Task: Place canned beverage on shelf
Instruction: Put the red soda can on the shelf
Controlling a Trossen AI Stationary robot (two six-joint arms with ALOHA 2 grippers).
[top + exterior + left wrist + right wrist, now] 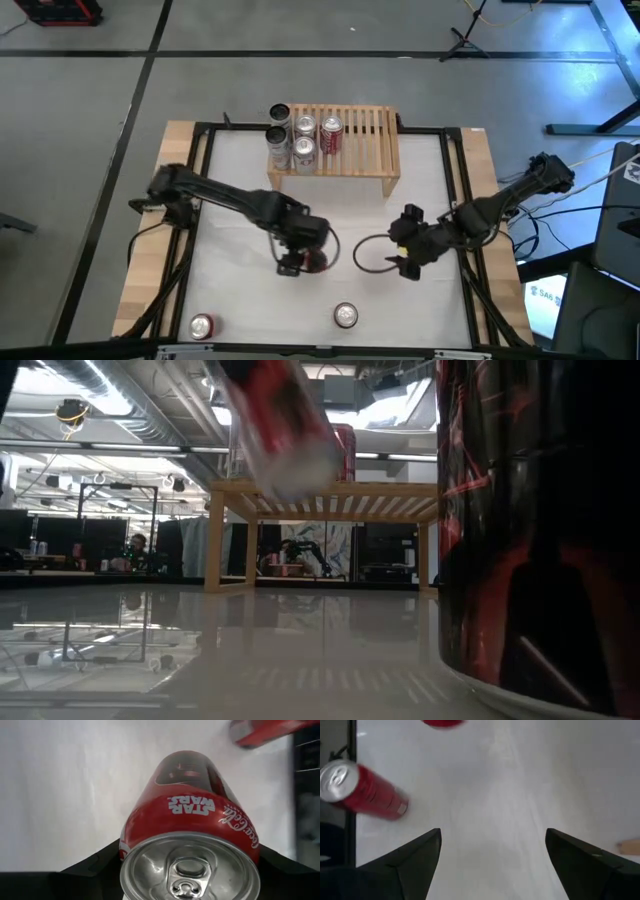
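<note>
From above, my left tool [300, 262] hangs over the middle of the white tabletop [240, 190], clamped on a red can [316, 261]. My right tool [408, 255] waits nearby, released. The shelf [365, 150] stands at the far edge with cans on its left part.

At tabletop height, the red can [285, 430] hangs tilted in front of the shelf [330, 495].

My left wrist shows the can [192, 830] gripped between my fingers [95, 867].

My right wrist shows fingers [410, 855] spread, nothing between them.

You see the right gripper [492, 862] with its two dark fingers spread wide over the bare white tabletop [520, 785], nothing between them. A red aluminium can [365, 792] stands off to one side, another red object [442, 722] barely showing.
</note>
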